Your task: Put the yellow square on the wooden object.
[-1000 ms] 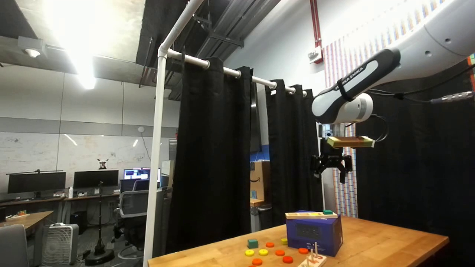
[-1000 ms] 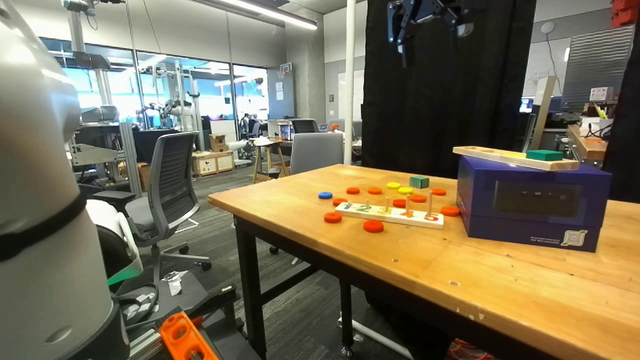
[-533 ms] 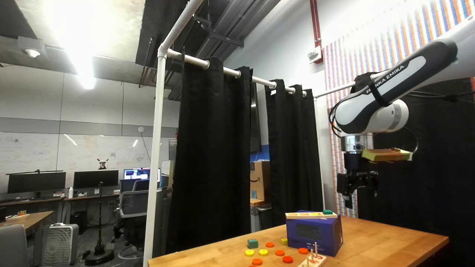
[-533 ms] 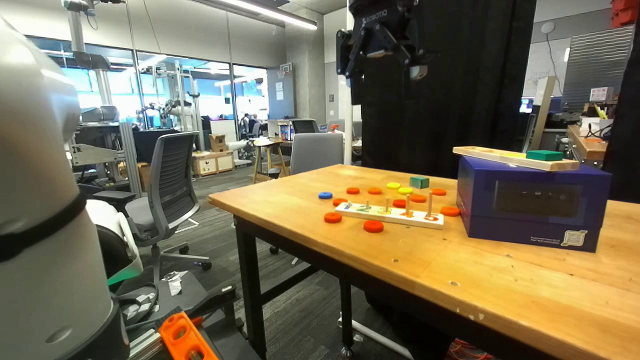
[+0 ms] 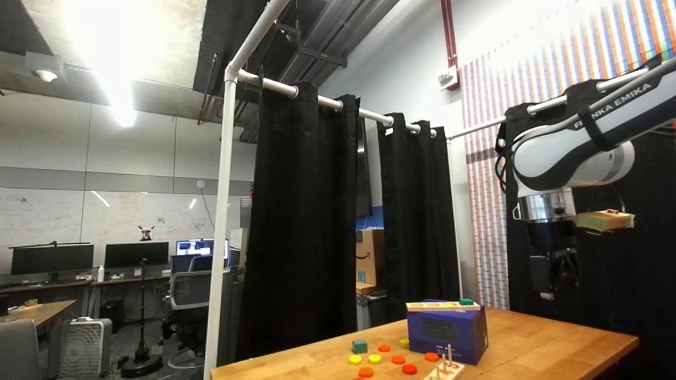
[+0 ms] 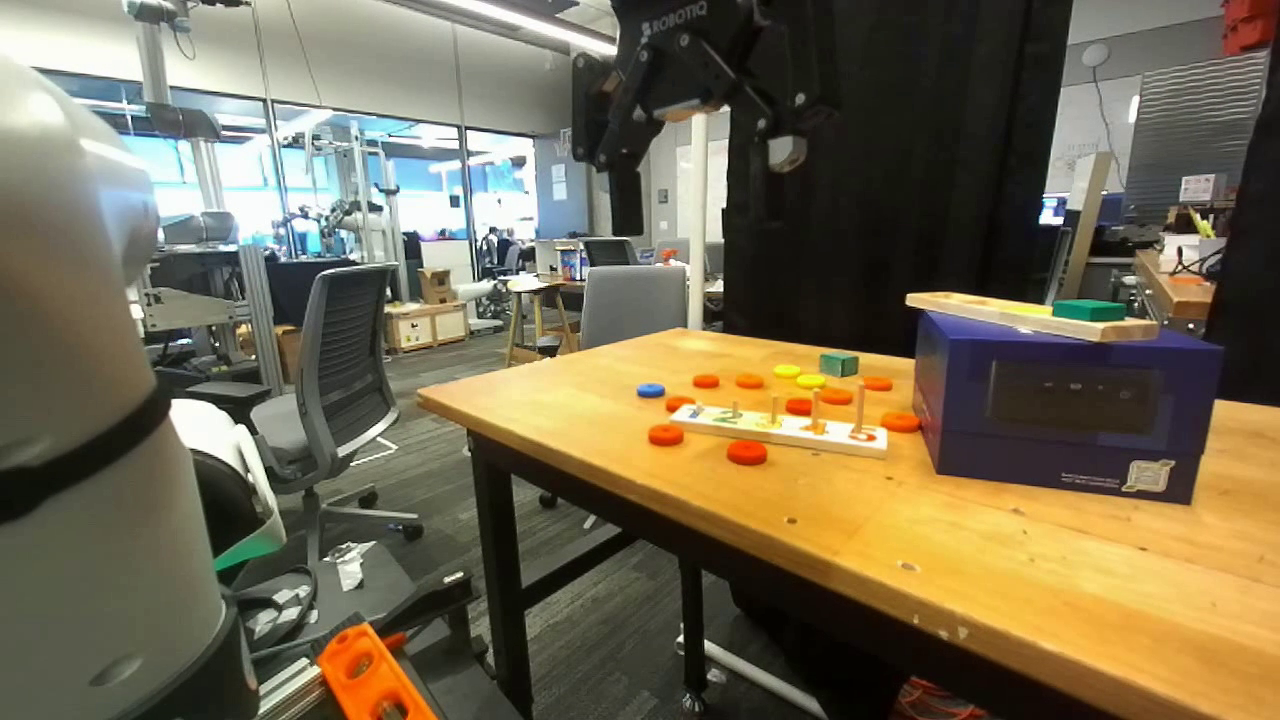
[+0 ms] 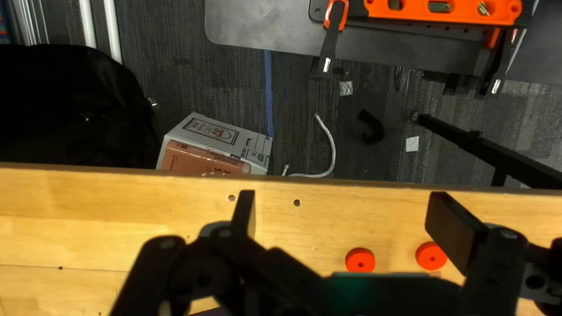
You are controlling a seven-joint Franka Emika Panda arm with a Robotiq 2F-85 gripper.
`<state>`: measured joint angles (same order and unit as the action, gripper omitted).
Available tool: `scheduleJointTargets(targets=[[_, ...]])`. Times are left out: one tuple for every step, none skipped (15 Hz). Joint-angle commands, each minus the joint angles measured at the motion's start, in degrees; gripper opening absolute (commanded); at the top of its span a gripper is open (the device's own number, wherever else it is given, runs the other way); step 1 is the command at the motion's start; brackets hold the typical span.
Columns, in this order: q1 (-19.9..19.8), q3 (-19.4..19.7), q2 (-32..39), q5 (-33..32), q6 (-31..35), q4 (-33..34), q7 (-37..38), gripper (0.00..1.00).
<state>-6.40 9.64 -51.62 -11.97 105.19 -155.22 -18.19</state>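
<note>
FRANKA EMIKA, crossed by a black strap point(image 5: 597, 130), runs along the arm point(image 5: 567, 155), ROBOTIQ marks the claw point(image 6: 703, 192), the pegged board point(image 6: 790, 436) shows 2 and, at its right end, 5, and print on the blue box point(image 6: 1065, 400) is illegible.

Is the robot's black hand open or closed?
Open. In the wrist view, the hand's two fingers stand wide apart, with the wooden tabletop showing through the gap and nothing gripped between them.

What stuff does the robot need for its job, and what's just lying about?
For the job:
yellow block by the blue box
wooden board on that box, probably the target
open gripper

Just lying about:
green blocks
orange discs
yellow discs
blue disc
numbered peg board
</note>
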Motion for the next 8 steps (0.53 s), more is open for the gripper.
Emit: scheduleJointTargets(targets=[[0.2, 1.2, -7.7, -1.6, -2.9, -2.2, -1.9, 1.00], [0.8, 1.0, -3.2, -1.0, -1.7, -0.8, -0.3, 1.00], [0.9, 1.2, -4.6, -1.0, -2.2, -1.2, -0.4, 1.00], [0.9, 1.3, -5.6, -1.1, -2.6, -1.5, -0.5, 1.00], [0.9, 1.3, -6.2, -1.1, -2.7, -1.7, -0.5, 1.00], [0.9, 1.4, -6.6, -1.1, -2.7, -1.8, -0.5, 1.00], [0.9, 1.4, -6.6, -1.1, -2.7, -1.9, -0.5, 1.00], [0.9, 1.4, -6.6, -1.1, -2.7, -2.0, -0.5, 1.00]])
